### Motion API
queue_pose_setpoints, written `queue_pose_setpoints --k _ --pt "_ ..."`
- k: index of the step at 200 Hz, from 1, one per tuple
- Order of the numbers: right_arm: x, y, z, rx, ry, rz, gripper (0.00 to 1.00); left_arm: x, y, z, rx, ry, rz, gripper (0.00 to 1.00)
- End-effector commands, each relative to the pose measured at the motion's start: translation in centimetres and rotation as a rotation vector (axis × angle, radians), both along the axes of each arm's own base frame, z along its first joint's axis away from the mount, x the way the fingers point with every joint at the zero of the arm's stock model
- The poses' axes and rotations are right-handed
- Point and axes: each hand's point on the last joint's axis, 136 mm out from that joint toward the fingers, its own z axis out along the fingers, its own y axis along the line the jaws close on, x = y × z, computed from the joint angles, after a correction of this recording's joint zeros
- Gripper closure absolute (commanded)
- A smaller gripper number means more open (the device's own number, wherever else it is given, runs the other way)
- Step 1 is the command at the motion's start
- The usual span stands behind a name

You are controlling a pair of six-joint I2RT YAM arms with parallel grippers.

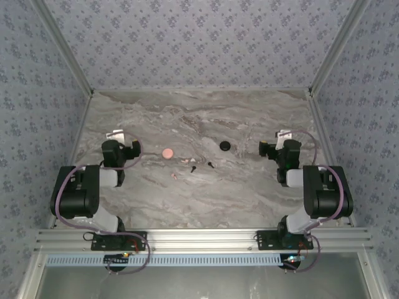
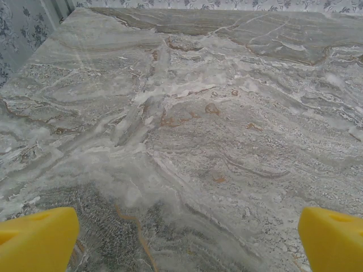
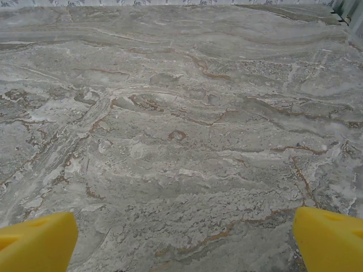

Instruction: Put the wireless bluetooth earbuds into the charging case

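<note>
We're looking at both end effectors spread wide and holding nothing. The left end effector shows its yellow fingers far apart over the marble, and the right end effector does the same. On the tabletop the earbuds lie scattered near the middle, some black, some pale pink. The pink disc sits at their ten o'clock and the black disc at their two o'clock, each apart from them.

A high rear camera overlooks the whole table; both wrist cameras skim it closely.
</note>
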Motion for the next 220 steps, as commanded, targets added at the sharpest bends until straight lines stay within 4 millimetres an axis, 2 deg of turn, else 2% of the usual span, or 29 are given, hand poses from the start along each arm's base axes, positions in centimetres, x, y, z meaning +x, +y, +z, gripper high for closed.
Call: queue_pose_setpoints --k 1,157,178,195,220 --pt "-0.3 -0.4 0.4 0.001 -0.01 -0.023 0.0 0.0 0.0 0.8 -0.001 -0.023 -0.005 0.01" --pt "-0.2 -0.4 0.5 0.0 -0.014 -0.023 0.0 -0.1 0.0 0.8 -0.001 -0.026 -0.005 0.01" --pt "-0.1 -1.1 1.1 -0.002 -0.002 -0.065 0.0 -0.3 0.1 1.5 -0.004 -0.04 0.004 0.01" --pt "-0.3 -1.7 1.6 -0.01 -0.017 -0.105 0.0 -1.0 1.0 2.2 -0.001 -0.069 0.055 0.01" --pt "-1.2 -2.8 3.0 -0.017 -0.015 -0.189 0.0 -2.3 1.9 4.0 -0.009 -0.1 0.119 0.01"
